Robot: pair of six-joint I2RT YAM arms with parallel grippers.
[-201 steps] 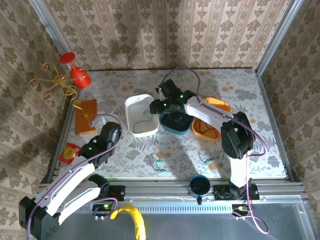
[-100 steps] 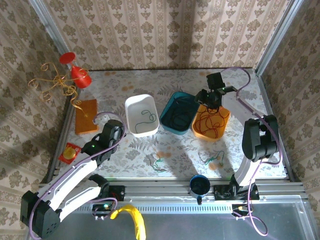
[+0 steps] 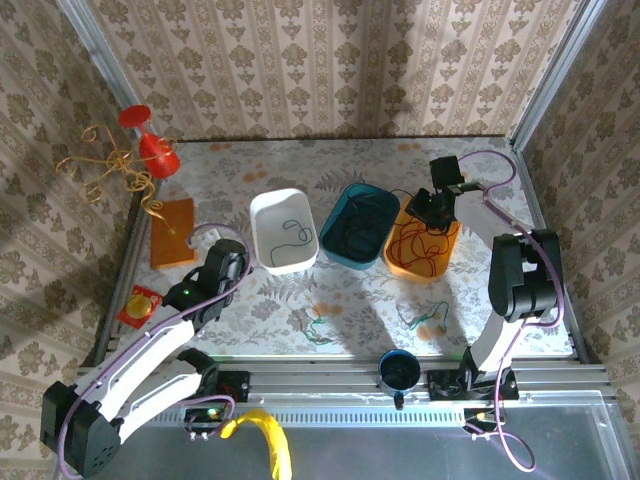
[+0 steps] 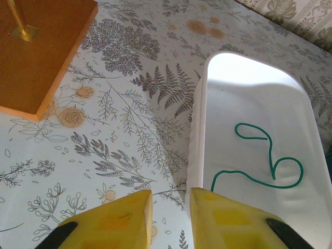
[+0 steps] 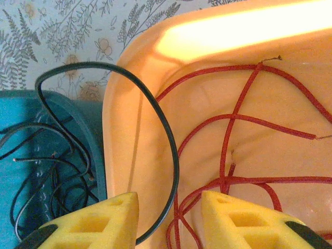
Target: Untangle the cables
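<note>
A green cable point(image 4: 270, 161) lies curled in the white tray point(image 4: 199, 135) point(image 3: 262, 215). Black cables point(image 3: 352, 232) fill the teal tray point(image 3: 345, 195), and red cables point(image 5: 228, 150) point(image 3: 420, 248) lie in the orange tray point(image 5: 129, 129). One black cable point(image 5: 171, 150) arches from the teal tray point(image 5: 98, 135) over the rim into the orange tray and runs between the open fingers of my right gripper point(image 5: 170, 207) point(image 3: 430, 215) without being pinched. My left gripper point(image 4: 170, 207) point(image 3: 228, 262) hovers at the white tray's near left rim, narrowly open with nothing in it. Two small green cables point(image 3: 320, 326) point(image 3: 428, 320) lie loose on the table.
An orange block point(image 3: 172, 232) with a gold wire stand point(image 3: 105, 165) and a red goblet point(image 3: 152, 148) sits at the far left. A red-and-yellow item point(image 3: 140, 302) lies at the left edge. A blue cup point(image 3: 398, 370) stands on the front rail.
My right arm has swung right, from above the teal tray beside the white one to the orange tray, then dropped slightly. The left arm has barely moved.
</note>
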